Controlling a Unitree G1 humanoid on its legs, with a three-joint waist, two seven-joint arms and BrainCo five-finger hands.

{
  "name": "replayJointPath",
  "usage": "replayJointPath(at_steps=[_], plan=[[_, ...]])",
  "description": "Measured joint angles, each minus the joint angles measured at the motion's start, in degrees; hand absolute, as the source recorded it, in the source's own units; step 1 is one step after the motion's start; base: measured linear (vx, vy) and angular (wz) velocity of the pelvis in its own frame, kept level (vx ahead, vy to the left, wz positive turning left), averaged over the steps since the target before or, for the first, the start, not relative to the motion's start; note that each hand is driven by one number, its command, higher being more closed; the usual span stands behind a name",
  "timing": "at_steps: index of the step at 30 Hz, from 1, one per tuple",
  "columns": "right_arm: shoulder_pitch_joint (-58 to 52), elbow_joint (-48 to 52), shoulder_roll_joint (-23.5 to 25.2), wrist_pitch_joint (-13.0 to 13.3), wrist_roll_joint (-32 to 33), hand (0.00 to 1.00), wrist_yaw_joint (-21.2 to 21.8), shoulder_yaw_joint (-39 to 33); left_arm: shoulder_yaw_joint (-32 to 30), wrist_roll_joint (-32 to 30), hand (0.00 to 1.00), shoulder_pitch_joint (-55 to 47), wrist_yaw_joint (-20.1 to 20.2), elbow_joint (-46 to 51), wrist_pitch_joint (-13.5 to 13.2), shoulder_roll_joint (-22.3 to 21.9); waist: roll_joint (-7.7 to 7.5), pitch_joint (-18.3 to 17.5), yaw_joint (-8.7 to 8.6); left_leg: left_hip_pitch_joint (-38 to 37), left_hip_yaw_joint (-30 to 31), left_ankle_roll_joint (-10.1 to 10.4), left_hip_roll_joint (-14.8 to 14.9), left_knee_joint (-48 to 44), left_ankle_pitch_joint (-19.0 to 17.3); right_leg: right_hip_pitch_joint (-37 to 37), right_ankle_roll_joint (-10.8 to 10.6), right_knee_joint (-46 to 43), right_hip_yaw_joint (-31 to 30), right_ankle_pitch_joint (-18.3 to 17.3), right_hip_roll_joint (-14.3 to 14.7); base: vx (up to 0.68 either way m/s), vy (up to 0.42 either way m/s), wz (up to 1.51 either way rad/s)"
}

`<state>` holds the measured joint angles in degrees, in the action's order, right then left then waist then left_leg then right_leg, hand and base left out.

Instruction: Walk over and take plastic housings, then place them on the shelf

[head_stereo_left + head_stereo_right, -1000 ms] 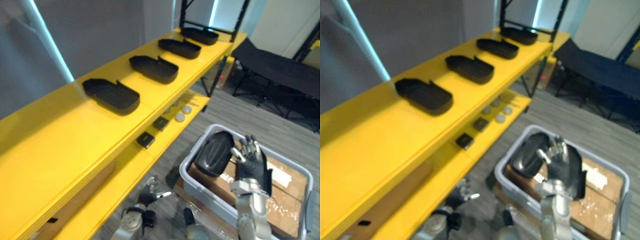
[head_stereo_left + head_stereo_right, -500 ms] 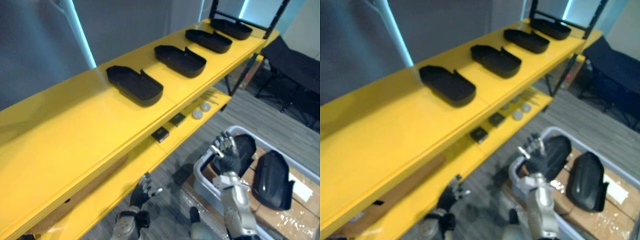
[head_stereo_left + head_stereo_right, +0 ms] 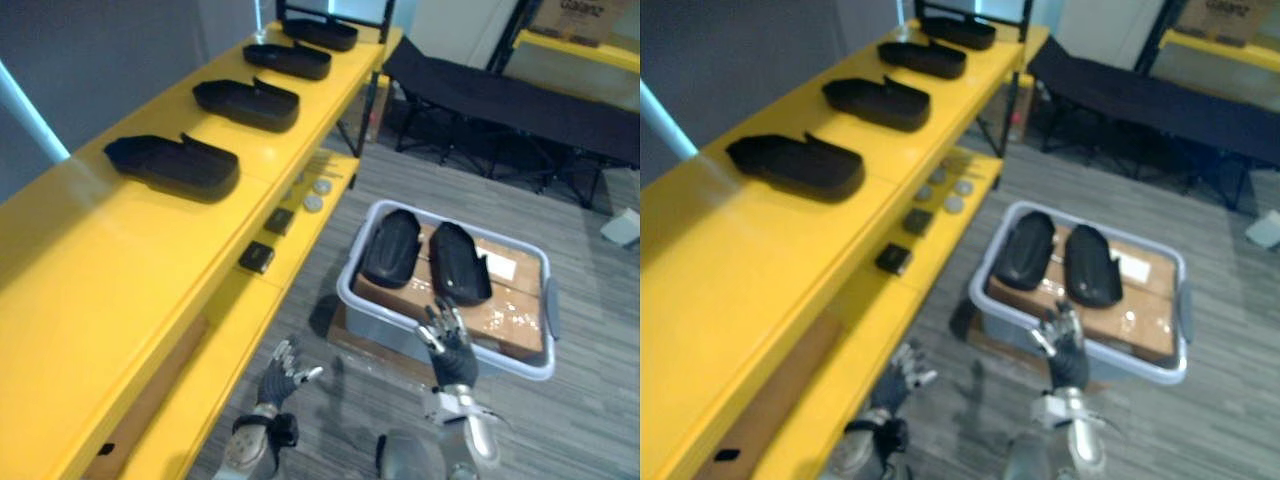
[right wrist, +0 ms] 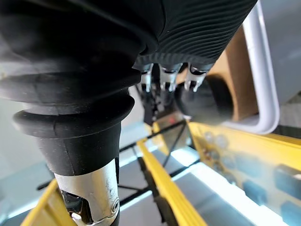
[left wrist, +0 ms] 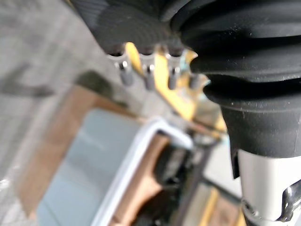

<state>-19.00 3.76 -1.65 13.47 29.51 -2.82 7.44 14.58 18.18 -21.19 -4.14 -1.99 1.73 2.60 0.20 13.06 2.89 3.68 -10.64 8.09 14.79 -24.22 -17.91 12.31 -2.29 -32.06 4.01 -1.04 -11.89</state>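
Two black plastic housings lie side by side on cardboard inside a grey bin on the floor. My right hand hangs open just in front of the bin's near rim, fingers straight and pointing at the housings, holding nothing. My left hand is open well above the floor, beside the yellow shelf. Several more black housings lie in a row along the shelf's top board. In the right wrist view one housing shows past the fingers.
A lower yellow shelf board carries small black blocks and grey discs. A black folding cot stands behind the bin. A cardboard box sits on a far shelf. Grey plank floor lies around the bin.
The camera has swung and pulled back. My right hand, earlier in the air above a housing in the bin, now hangs apart from it in front of the rim. Both housings lie in the bin.
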Motion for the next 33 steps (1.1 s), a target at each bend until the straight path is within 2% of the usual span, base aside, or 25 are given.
replayJointPath(at_steps=[1,3,4,5,6,7,8,9,11,13,15,17,19,20,23,25,27,30,33], plan=[[1.3,-1.0,-0.9,0.1,0.0,0.0,-0.9,-0.5,0.0,0.3,0.0,-0.9,0.1,0.3,-0.1,-0.6,1.22,0.2,0.03,0.3,1.9,0.5,0.7,2.1,0.8,1.3,0.4,0.9,0.3,0.3,1.5,-0.05,-0.232,-0.64],[2.1,-2.3,-1.2,0.1,0.0,0.0,-2.2,-1.8,-0.1,1.6,0.0,-1.4,0.2,-0.1,-0.1,-0.8,2.19,0.8,-0.67,0.2,0.8,1.9,2.4,3.1,2.2,2.5,-0.1,1.0,0.4,-0.1,3.1,-0.06,-0.21,-0.5],[1.3,-2.4,-1.0,0.1,0.0,0.0,-2.4,-3.1,-0.1,2.3,0.0,-1.2,0.2,-0.5,-0.2,-0.7,1.63,1.1,-0.91,-0.7,0.2,2.7,2.2,3.8,2.7,1.6,-3.2,1.8,1.0,-2.8,2.7,-0.04,-0.108,-0.19],[1.0,-2.3,-1.0,0.0,0.0,0.0,-2.4,-3.5,0.0,2.9,0.0,-1.2,0.3,-0.6,-0.4,-0.6,1.06,1.3,-1.08,-1.2,0.0,3.0,1.8,4.0,3.0,0.7,-4.6,2.6,1.8,-4.7,2.1,-0.04,-0.221,-0.17],[-0.3,-2.3,-1.0,0.0,0.0,0.0,-2.3,-4.9,-0.3,4.4,0.0,-1.3,0.4,-1.3,-0.4,-0.3,-0.06,1.3,-1.18,-1.8,-0.8,3.6,1.2,4.7,3.5,-0.6,-5.4,4.6,4.1,-8.8,1.0,-0.01,-0.265,-0.12],[-1.0,-2.4,-1.4,-0.1,0.0,0.0,-2.2,-7.3,-0.1,4.4,0.0,-0.6,0.4,-2.9,-0.4,-0.8,0.16,1.4,-1.84,-1.6,-0.5,4.2,1.2,5.6,4.4,-0.9,-5.2,5.8,5.4,-10.6,1.2,-0.03,-0.3,0.01],[-0.9,-2.5,-1.5,-0.3,0.1,0.0,-2.3,-8.7,0.3,4.4,0.0,-0.4,0.4,-3.6,-0.5,-0.9,0.81,1.7,-2.54,-1.5,0.4,4.1,1.3,6.4,5.4,-1.2,-5.0,6.2,6.3,-10.5,1.4,-0.03,-0.229,0.29],[-1.0,-2.7,-2.1,-0.3,0.3,0.0,-2.3,-11.4,1.5,4.4,0.0,-0.2,0.4,-4.4,-0.7,-1.0,1.69,2.1,-4.07,-1.6,2.2,4.1,1.3,9.2,7.4,-1.3,-4.4,6.9,7.4,-10.2,1.9,-0.05,-0.163,0.31],[-0.6,-4.1,-3.7,-0.3,0.8,0.0,-2.6,-14.4,3.2,4.5,0.0,-0.2,0.7,-4.5,-2.3,-1.4,2.73,1.8,-4.07,-1.8,2.5,3.0,1.2,12.7,10.0,0.0,-3.5,7.8,7.0,-9.5,2.7,-0.04,-0.133,-0.01],[0.3,-5.3,-5.0,-0.2,1.5,0.0,-3.0,-16.3,4.4,4.5,0.0,-0.1,1.5,-4.4,-3.7,-1.9,2.93,2.3,-4.18,-2.8,2.7,1.8,0.4,15.8,12.2,0.6,-3.3,9.0,6.0,-8.5,3.3,-0.04,-0.07,-0.28],[0.4,-5.6,-5.5,0.1,1.7,0.0,-3.2,-17.0,4.5,4.4,0.0,-0.7,2.6,-4.1,-4.9,-1.8,3.03,2.2,-4.25,-4.2,2.5,1.9,-0.2,16.7,12.2,0.6,-3.6,10.1,3.9,-7.7,3.6,-0.03,0.029,-0.46],[1.2,-7.0,-5.4,0.3,1.7,0.0,-3.2,-17.2,4.4,4.2,0.0,-0.9,2.9,-4.1,-5.4,-1.5,2.99,2.2,-4.24,-5.3,2.5,1.9,-0.9,16.6,9.4,0.6,-4.5,12.0,1.4,-6.0,4.1,-0.04,0.112,-0.63],[1.5,-8.1,-4.3,0.3,1.7,0.0,-3.2,-17.4,4.3,4.1,0.0,-0.9,3.0,-4.2,-5.4,-0.7,2.15,2.4,-4.2,-5.7,2.0,2.3,-2.3,15.3,7.1,0.3,-5.6,13.5,-1.0,-4.1,3.6,-0.05,0.197,-0.51],[0.9,-8.4,-3.5,0.3,1.7,0.0,-3.1,-17.5,4.1,3.9,0.0,-0.9,3.0,-4.2,-5.2,-0.6,1.88,2.4,-4.63,-5.6,1.8,1.9,-3.0,13.7,6.1,-0.8,-6.4,15.4,-1.4,-2.5,2.9,-0.03,0.262,-0.32],[-1.9,-8.5,-1.4,0.0,2.0,0.0,-2.7,-17.6,2.5,3.6,0.0,-0.7,2.9,-4.1,-4.6,1.5,-0.27,2.5,-5.33,-5.1,1.7,1.6,-4.6,12.0,5.8,-3.5,-7.5,20.8,-0.9,0.6,1.1,-0.01,0.178,0.02],[-4.4,-8.5,0.0,0.0,2.0,0.0,-1.9,-18.5,2.1,3.6,0.0,0.0,2.9,-4.1,-4.2,2.9,-1.05,2.1,-5.53,-3.6,2.2,1.5,-5.0,11.6,5.8,-4.2,-7.7,23.6,0.3,2.2,0.6,0.0,0.094,0.2],[-6.2,-8.5,0.4,0.0,1.9,0.0,-1.5,-19.4,2.5,3.2,0.0,1.2,2.9,-4.2,-4.1,3.6,-1.29,2.1,-5.65,-3.0,2.6,1.0,-5.7,12.5,6.6,-4.7,-7.8,26.2,1.0,3.7,0.1,0.0,0.035,0.19],[-6.5,-8.6,0.3,0.0,1.9,0.0,-2.3,-19.9,3.5,3.1,0.0,2.8,1.7,-4.2,-4.1,3.6,-0.88,2.3,-7.0,-2.6,2.8,0.9,-6.3,14.8,8.1,-5.8,-7.8,30.2,2.0,5.8,-0.3,0.0,0.012,0.1],[-6.5,-10.2,0.3,0.1,2.8,0.0,-2.1,-19.4,4.4,1.8,0.0,3.3,0.0,-4.2,-4.2,2.7,-0.53,2.3,-6.93,-2.6,2.3,1.1,-5.6,15.2,8.2,-5.9,-7.4,30.9,1.7,6.2,0.6,-0.01,-0.01,-0.06]])
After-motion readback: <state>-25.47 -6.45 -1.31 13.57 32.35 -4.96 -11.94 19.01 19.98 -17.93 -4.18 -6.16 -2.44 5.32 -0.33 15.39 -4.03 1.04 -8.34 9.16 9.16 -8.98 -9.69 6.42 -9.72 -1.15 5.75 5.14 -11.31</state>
